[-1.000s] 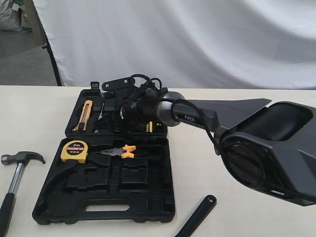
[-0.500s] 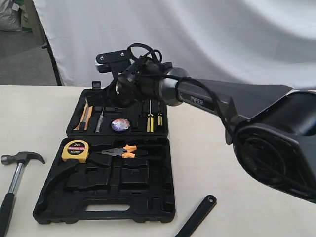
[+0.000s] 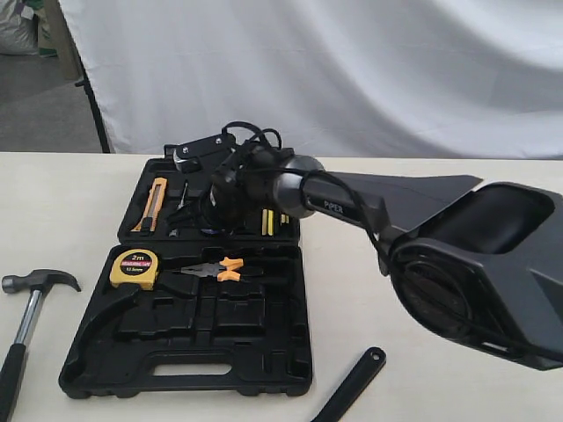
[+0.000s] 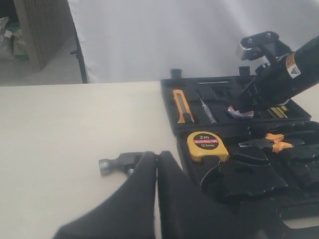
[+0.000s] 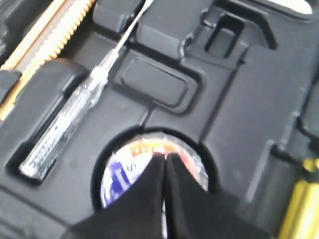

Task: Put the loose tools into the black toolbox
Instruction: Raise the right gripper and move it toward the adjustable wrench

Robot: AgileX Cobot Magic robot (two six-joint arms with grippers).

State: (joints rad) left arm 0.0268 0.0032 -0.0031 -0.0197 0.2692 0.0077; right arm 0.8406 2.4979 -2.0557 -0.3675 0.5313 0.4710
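White cloth [image 3: 352, 70] backs the table [image 3: 62, 202]. The right gripper [image 5: 165, 157], fingers pressed together, sits right over the small round bluish tape roll [image 5: 115, 181], probably seating it in the black moulded toolbox [image 3: 264, 352].

Toolbox [image 3: 273, 352]: matt black moulded plastic. Hammer [image 3: 26, 321] beside toolbox: shiny steel head & shaft. Tape roll [image 5: 114, 181] inside toolbox: glossy.

Cream table [image 3: 62, 202] — toolbox [image 3: 220, 327], hammer [image 3: 24, 332], wrench [image 3: 354, 387]
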